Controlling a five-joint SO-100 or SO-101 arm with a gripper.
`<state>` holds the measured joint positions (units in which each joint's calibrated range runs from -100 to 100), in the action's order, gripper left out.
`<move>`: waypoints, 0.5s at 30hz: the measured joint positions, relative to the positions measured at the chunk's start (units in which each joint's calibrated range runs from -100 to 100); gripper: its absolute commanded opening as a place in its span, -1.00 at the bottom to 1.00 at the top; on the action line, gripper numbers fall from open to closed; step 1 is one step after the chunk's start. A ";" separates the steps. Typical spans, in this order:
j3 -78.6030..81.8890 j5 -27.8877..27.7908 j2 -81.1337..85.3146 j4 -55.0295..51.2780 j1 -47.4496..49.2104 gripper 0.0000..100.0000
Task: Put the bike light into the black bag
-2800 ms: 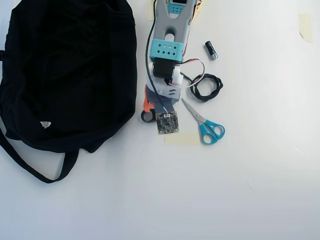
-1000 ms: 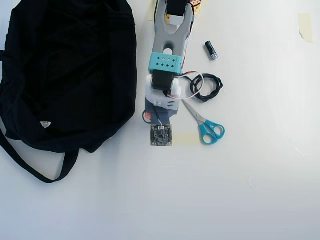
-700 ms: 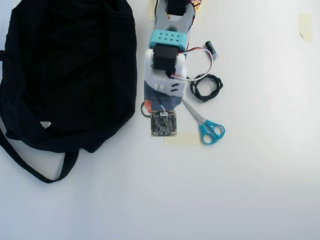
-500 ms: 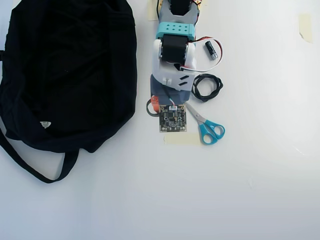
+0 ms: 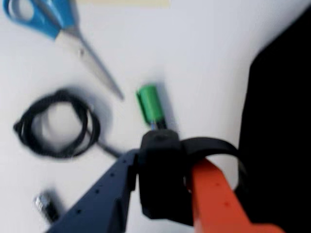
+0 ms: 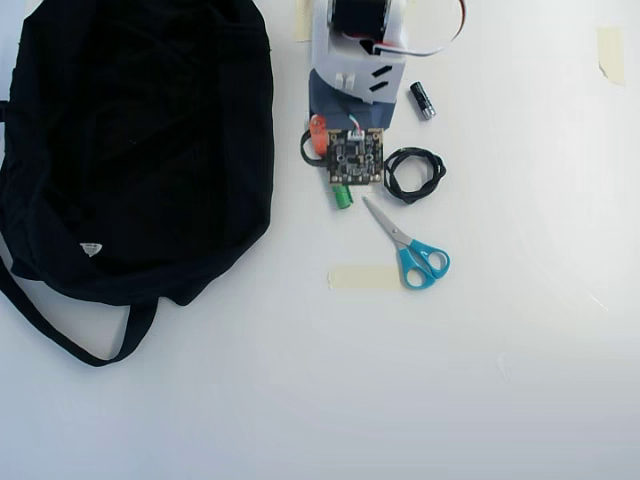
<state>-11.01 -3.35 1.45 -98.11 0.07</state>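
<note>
In the wrist view my gripper (image 5: 165, 167) is shut on the bike light (image 5: 163, 194). Its blocky black body sits between the dark blue finger (image 5: 104, 194) and the orange finger (image 5: 214, 199), and its rubbery loop sticks out to the right. The light hangs above the white table. The black bag (image 5: 282, 126) fills the right edge of that view. In the overhead view the gripper (image 6: 326, 145) is near the top centre, partly under its camera board. The bike light's loop (image 6: 306, 150) shows beside the orange finger, just right of the black bag (image 6: 130, 150).
A small green cylinder (image 6: 342, 196) lies below the gripper. To its right are a coiled black cable (image 6: 413, 175), blue-handled scissors (image 6: 410, 245) and a short black cylinder with a silver end (image 6: 422, 100). A strip of tape (image 6: 362, 277) is stuck on the table. The bag's strap (image 6: 70, 340) loops out at lower left.
The arm has drawn back toward the top of the overhead view, carrying the bike light with it. A green cylinder that the arm covered now shows.
</note>
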 measured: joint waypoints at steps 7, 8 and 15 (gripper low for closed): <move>23.74 5.81 22.42 4.47 -0.22 -0.96; 27.75 6.94 25.40 6.01 -0.15 -0.96; 50.16 18.71 43.50 18.12 2.20 -0.96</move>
<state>39.15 15.36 44.96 -79.99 2.28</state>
